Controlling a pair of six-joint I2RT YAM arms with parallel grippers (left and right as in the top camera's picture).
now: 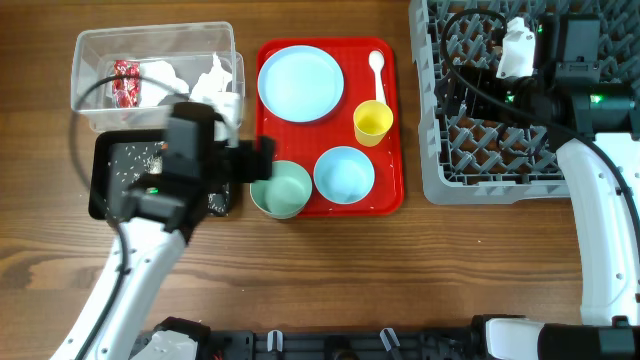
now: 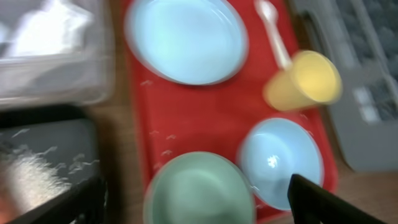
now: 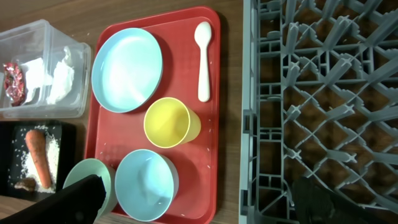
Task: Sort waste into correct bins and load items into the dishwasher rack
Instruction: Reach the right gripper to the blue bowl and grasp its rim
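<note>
The red tray (image 1: 390, 195) holds a pale blue plate (image 1: 300, 83), white spoon (image 1: 377, 68), yellow cup (image 1: 372, 122), pale blue bowl (image 1: 344, 174) and mint green bowl (image 1: 282, 190). My left gripper (image 2: 199, 202) is open and empty, its fingers well above the table near the mint green bowl (image 2: 199, 190). My right gripper (image 3: 199, 196) is open and empty above the grey rack's (image 1: 470, 180) left edge. The clear tub (image 1: 95, 50) holds the wrapper (image 1: 126, 83) and napkins (image 1: 212, 80). The black tray (image 3: 15, 146) holds the carrot (image 3: 37, 155), rice and brown lump (image 3: 25, 184).
The left arm (image 1: 170, 170) covers most of the black tray in the overhead view. The right arm (image 1: 600, 210) lies along the rack's right side. Bare wooden table runs along the front.
</note>
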